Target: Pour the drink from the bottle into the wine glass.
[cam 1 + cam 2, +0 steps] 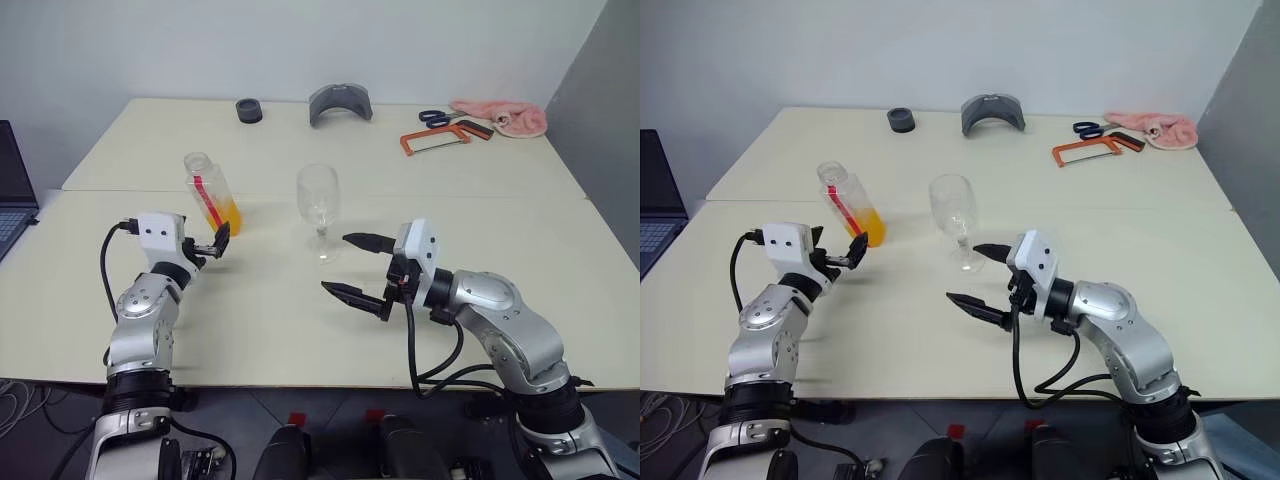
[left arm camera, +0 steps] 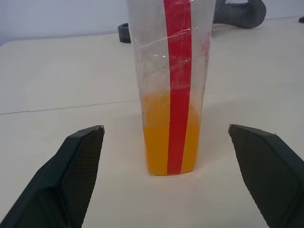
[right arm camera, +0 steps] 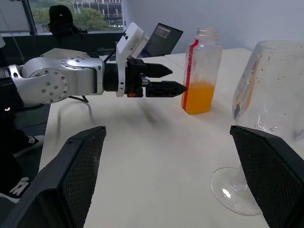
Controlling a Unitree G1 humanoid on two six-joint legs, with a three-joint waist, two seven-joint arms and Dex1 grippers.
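Starting stage, judging from the frames: nothing poured, wine glass (image 1: 318, 210) looks empty and stands upright on the table (image 1: 300, 320); bottle (image 1: 212, 194) not yet grasped. Landmark is the wine glass. The bottle stands to its left, well apart, with no cap on its open mouth and the drink (image 2: 168, 135) filling roughly the lower part. Left gripper (image 1: 214, 242) sits just in front of the bottle, fingers spread wide, holding nothing; in the left wrist view the bottle is centred between the two pads (image 2: 78, 164) with a clear gap on each side. Right gripper (image 1: 362, 268) is right of and nearer than the glass, pointing toward it, jaws wide, empty, not touching the stem. Left to do: close on the bottle, lift, carry it over to the glass, tilt, pour. Hard to tell: the bottle's top is cut off in the left wrist view; the glass bowl is cropped in the right wrist view, with droplets or marks on it that I can't identify. Far behind the glass are a grey curved object (image 1: 340, 104), a black ring (image 1: 249, 110), a hacksaw (image 1: 435, 140), scissors (image 1: 437, 117) and a pink cloth (image 1: 505, 118); a laptop (image 1: 12, 190) is cut off far left.
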